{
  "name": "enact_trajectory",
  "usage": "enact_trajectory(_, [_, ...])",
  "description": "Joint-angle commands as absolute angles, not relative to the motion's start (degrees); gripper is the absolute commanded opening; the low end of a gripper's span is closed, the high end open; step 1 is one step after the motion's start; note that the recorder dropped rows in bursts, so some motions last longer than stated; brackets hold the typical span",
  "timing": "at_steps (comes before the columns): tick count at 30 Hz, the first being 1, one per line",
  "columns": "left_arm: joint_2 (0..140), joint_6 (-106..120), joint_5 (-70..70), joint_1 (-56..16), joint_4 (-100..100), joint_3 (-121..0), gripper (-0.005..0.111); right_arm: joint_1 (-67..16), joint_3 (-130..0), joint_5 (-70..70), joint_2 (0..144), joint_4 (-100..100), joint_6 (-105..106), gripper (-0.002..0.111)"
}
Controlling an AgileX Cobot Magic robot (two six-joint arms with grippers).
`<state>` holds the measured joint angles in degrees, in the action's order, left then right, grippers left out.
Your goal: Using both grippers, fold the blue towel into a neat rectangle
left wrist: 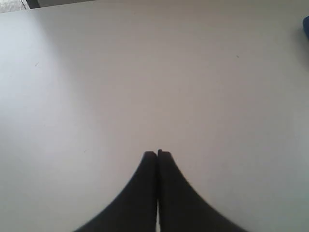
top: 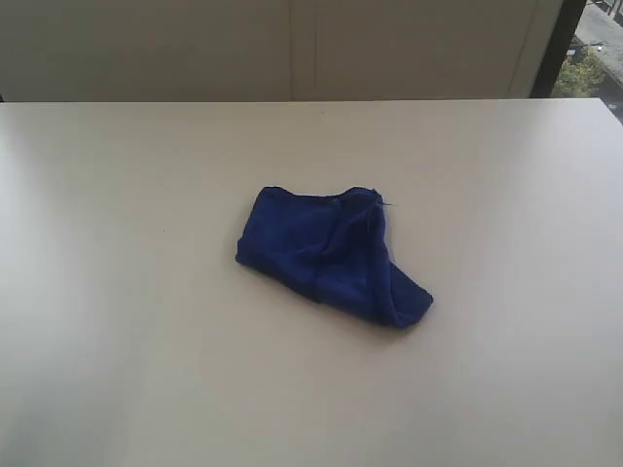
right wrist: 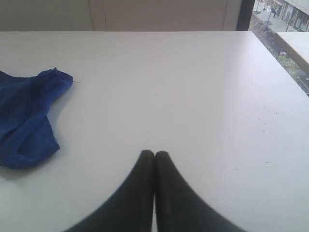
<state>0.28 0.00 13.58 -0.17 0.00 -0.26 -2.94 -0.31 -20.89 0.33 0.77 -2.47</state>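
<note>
left gripper [left wrist: 157, 153]: clenched, fingertips meeting, nothing between them, poised over bare table [left wrist: 96, 87]. right gripper [right wrist: 154, 153]: likewise pressed closed and empty.

blue towel [top: 326, 258]: lies in a crumpled heap about mid-table, unfolded and untouched, well apart from both grippers. neither arm shows in the exterior view.

from the right gripper the blue towel [right wrist: 26, 121] sits ahead and off toward the other arm's side, with a good part of it in sight. from the left gripper only a sliver of blue [left wrist: 306, 26] shows, far ahead and off toward the right arm's side.

judgement: the right arm is the nearer. the heap's long axis slants across the table, its nearer end lying toward the right arm. both sets of fingers must part before any corner can be taken.
</note>
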Motion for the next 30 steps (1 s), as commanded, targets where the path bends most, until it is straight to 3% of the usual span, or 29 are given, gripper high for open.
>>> enact_trajectory(1, [0.0, 0.0, 13.52, -0.08, 0.0, 0.0, 0.0, -2.63, 0.0, -20.3, 0.0, 0.66, -2.18, 0.0])
enact_trajectory(9, [0.0, 0.0, 13.52, -0.08, 0.0, 0.0, 0.0, -2.63, 0.0, -14.99, 0.0, 0.66, -2.18, 0.0])
enact_trajectory(18, [0.0, 0.0, 13.52, -0.08, 0.0, 0.0, 0.0, -2.63, 0.0, 9.78, 0.0, 0.66, -2.18, 0.0])
enact_trajectory(30, [0.0, 0.0, 13.52, -0.08, 0.0, 0.0, 0.0, -2.63, 0.0, 18.12, 0.0, 0.66, -0.81, 0.0])
